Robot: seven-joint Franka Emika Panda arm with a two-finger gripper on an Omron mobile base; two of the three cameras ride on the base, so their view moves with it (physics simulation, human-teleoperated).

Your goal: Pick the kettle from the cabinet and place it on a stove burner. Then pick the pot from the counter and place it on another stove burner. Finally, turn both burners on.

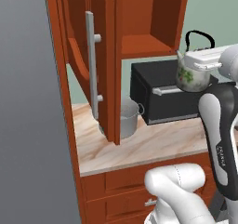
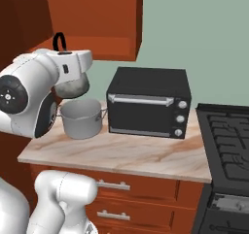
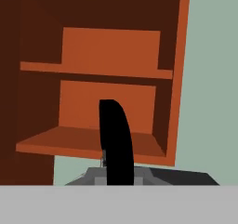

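Gripper [image 1: 201, 51] was clamped shut on the thin black handle of the small cream-white leaf-print kettle [image 1: 191, 76], held out of the reddish-brown wooden cabinet [image 1: 139, 37], in front and to the left of the black toaster oven [image 1: 158, 97]. First step; next probably carry right to black stove burners [image 2: 228, 141].

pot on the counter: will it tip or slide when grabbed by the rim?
The pot looks wide with straight sides, so probably stable, not tippy. No lid and seemingly empty, likely light. Its brushed metal may slide on the smooth counter if nudged.
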